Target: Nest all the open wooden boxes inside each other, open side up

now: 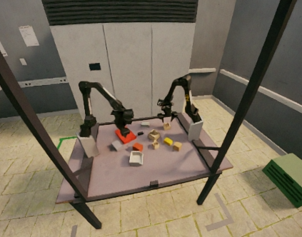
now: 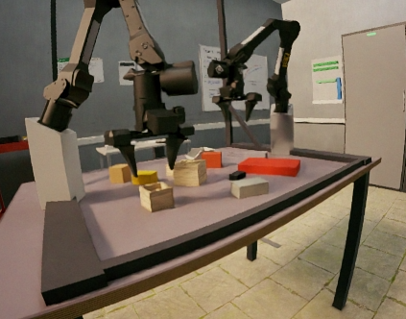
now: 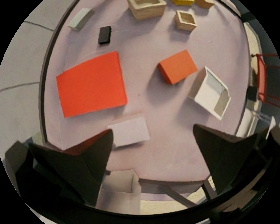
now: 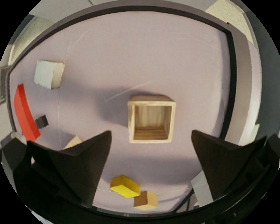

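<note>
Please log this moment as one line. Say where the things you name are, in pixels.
right gripper (image 1: 166, 118) (image 2: 153, 172) (image 4: 151, 134): open, above upright wooden box (image 1: 166, 125) (image 2: 156, 198) (image 4: 151, 122) | left gripper (image 1: 125, 132) (image 2: 237, 115) (image 3: 153, 129): open, empty | nesting: not done

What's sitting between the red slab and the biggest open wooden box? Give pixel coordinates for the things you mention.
A small black block (image 1: 141, 133) (image 2: 237, 175) (image 3: 105, 35) (image 4: 42, 121) lies between the red slab (image 1: 130, 139) (image 2: 269, 166) (image 3: 93, 85) (image 4: 26, 115) and that wooden box (image 1: 151, 137) (image 2: 192, 174) (image 3: 148, 13) (image 4: 73, 143), as the top view shows.
</note>
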Available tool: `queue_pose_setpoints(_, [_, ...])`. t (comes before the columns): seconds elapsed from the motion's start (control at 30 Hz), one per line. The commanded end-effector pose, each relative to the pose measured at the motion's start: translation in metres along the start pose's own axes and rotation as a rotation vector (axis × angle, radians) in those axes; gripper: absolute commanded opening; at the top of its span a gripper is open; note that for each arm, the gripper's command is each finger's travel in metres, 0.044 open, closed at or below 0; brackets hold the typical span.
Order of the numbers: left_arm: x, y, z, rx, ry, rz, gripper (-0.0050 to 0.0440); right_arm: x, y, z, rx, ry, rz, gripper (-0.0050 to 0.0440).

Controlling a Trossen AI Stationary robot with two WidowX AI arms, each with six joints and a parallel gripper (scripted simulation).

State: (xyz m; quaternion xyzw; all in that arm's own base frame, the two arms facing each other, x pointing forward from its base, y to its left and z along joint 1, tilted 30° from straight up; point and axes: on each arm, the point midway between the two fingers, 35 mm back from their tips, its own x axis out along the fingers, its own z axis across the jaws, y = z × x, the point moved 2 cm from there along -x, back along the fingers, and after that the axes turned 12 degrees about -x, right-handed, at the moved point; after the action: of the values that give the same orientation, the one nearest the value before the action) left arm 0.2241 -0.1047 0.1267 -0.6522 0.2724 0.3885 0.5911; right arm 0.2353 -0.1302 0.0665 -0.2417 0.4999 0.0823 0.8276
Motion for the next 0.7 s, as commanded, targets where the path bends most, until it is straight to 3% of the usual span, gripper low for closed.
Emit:
queue_pose_setpoints(0.0, [-0.0036, -0.0035, -0.0009, -0.012, 0.012, -0.009, 0.0400, -0.0031, -0.0012, 0.0022, -0.001, -0.008, -0.015, 0.0400])
queue_pose_setpoints(0.47, [-0.0036, -0.0035, -0.0009, -0.012, 0.012, -0.009, 0.0400, -0.0031, -0.0012, 0.0022, -0.001, -0.008, -0.015, 0.0400])
queue_pose_setpoints(0.67, [-0.0036, -0.0035, -0.0009, -0.012, 0.012, -0.009, 0.0400, -0.0033, -0.0028, 0.0024, -0.099, -0.008, -0.015, 0.0256])
